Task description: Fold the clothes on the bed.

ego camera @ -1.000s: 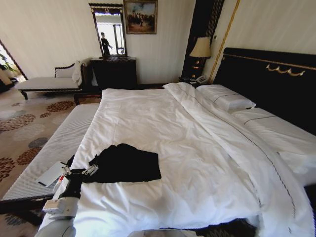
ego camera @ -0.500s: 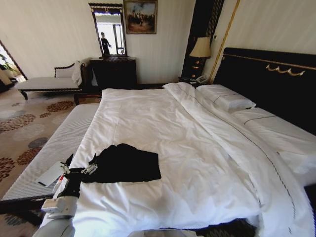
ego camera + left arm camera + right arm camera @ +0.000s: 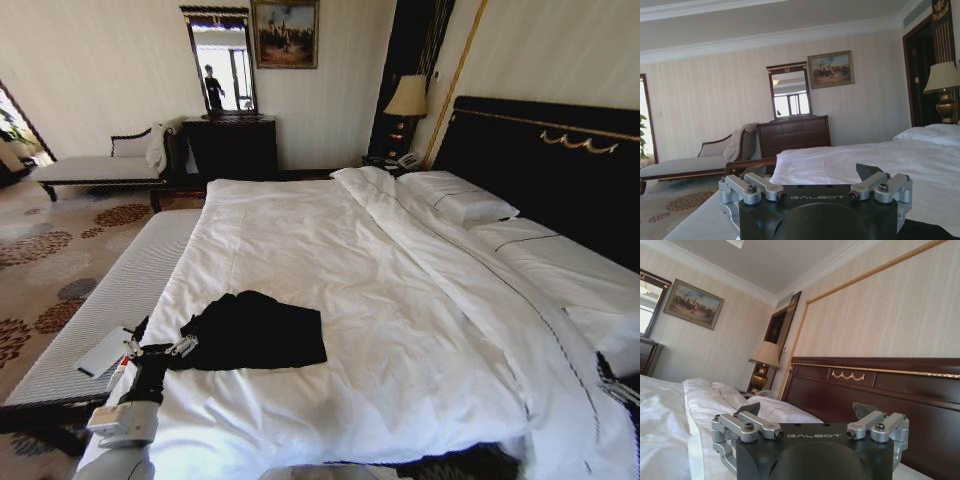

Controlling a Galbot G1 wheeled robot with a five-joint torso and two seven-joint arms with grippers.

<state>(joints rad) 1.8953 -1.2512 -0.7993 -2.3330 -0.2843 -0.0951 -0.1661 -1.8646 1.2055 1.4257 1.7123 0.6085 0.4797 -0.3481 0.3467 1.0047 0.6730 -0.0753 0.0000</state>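
Black soft fabric, the T-shirt (image 3: 250, 332) lies crumpled on the white duvet (image 3: 380, 300) near the foot-side edge of the bed (image 3: 470, 400), and our left gripper (image 3: 160, 349) sits right at its near-left corner, the fingers (image 3: 184, 345) touching or just overlapping the cloth there. From the head view we cannot tell whether any fabric is caught between them; in the left wrist view the left gripper's fingers (image 3: 756, 172) stand spread apart, with the duvet stretching away beyond the tips and a dark dresser (image 3: 795, 137) and chaise lounge (image 3: 685, 162) far past them against the wall. Our right gripper (image 3: 809, 412) is well away from the T-shirt, on the bed's far side; its fingers (image 3: 866, 409) are likewise spread with nothing between them, and ahead of the tips we see the dark wood headboard (image 3: 880, 390), a lamp (image 3: 765, 360) and the pillows (image 3: 780, 412).
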